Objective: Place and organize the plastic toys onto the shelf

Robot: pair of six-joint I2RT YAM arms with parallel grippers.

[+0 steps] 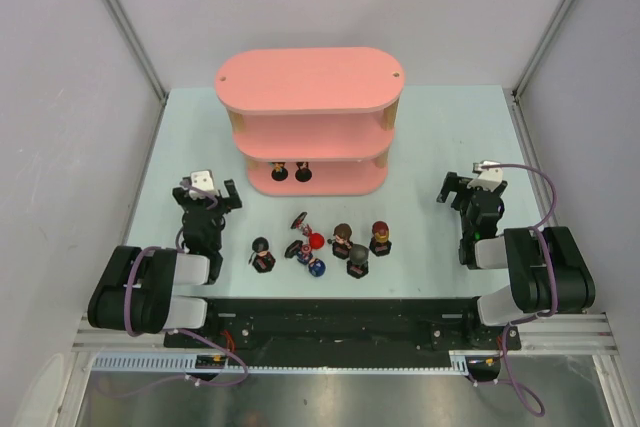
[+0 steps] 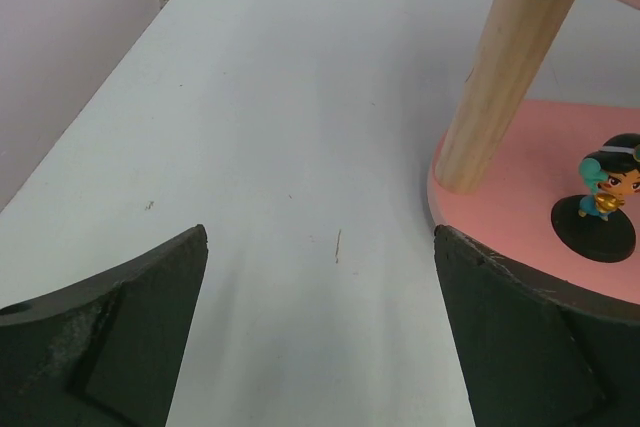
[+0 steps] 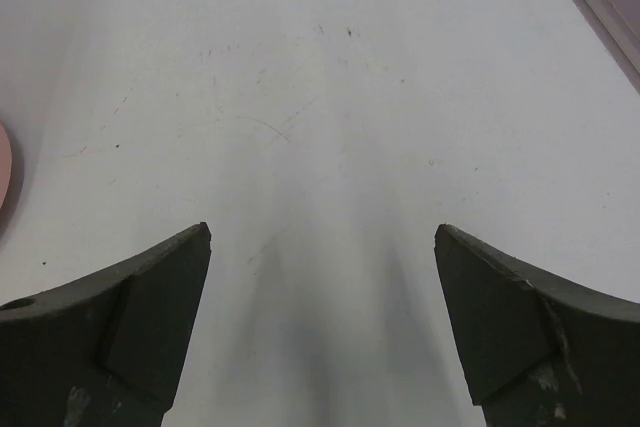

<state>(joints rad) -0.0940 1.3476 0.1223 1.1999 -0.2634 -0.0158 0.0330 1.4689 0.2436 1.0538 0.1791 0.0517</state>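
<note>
From above: a pink three-tier oval shelf [image 1: 308,82] holds two small plastic figurines [image 1: 291,172] on its bottom board; loose figurines [image 1: 342,240] (some toppled) cluster before it. The left gripper [image 1: 208,197] and right gripper [image 1: 472,190] flank it, both released. Left wrist: dark-haired figurine [image 2: 600,202] beside the shelf's wooden post [image 2: 505,67]. Right wrist: the shelf's edge at left.

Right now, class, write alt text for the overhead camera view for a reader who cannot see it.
A pink three-tier shelf stands at the far middle of a pale table, two figurines on its lowest tier. In front, loose figurines cluster on the table, some tipped over, between the left arm and right arm, jaws open and empty.
</note>
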